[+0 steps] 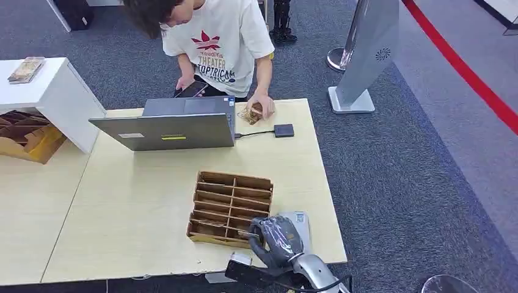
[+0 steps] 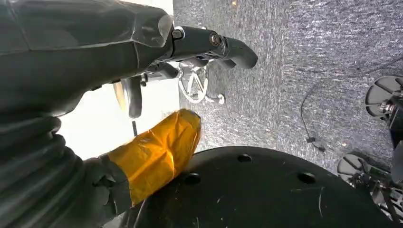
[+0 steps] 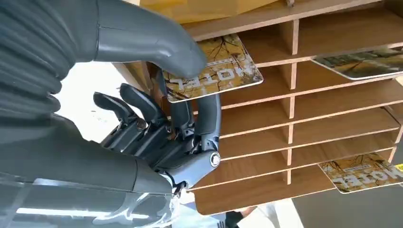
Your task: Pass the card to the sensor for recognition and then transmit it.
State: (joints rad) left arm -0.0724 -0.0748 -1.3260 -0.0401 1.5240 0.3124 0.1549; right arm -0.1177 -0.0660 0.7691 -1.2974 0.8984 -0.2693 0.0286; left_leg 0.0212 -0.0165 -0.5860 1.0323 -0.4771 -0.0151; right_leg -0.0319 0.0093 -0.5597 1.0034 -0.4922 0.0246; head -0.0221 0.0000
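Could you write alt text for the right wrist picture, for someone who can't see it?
A grey robot hand pinches a yellow hotel card between its thumb and fingers at a slot of a wooden rack with rows of compartments. Two more cards stick out of other slots.

Grey ribbed robot hand (image 3: 157, 137) (dark fingers), silver arm (image 1: 317, 271)

Head cam sits high, looking forward and down over the table (image 1: 153, 244). Right wrist cam is jammed close against the wooden card rack (image 3: 304, 128) — same rack (image 1: 231, 207) the head sees. Left wrist cam faces the carpet (image 2: 294, 71).
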